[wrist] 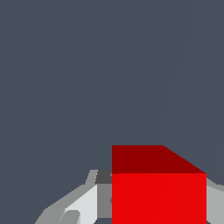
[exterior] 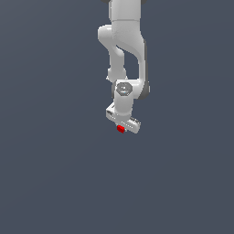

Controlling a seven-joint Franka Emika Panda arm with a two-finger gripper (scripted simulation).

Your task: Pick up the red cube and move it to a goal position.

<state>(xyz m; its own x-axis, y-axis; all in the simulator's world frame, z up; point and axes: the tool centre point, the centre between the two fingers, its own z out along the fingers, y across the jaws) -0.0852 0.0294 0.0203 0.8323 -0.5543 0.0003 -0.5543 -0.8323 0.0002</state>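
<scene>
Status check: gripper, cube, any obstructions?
Gripper shut on red cube, fingers either side. Cube sits just under the gripper body in the exterior view. Nothing else in sight; goal marker not visible.

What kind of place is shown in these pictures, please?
Probably a bare simulated workspace, not a real room: a flat, uniform grey background, a smoothly rendered white arm, and a plain red cube at its tool.
</scene>
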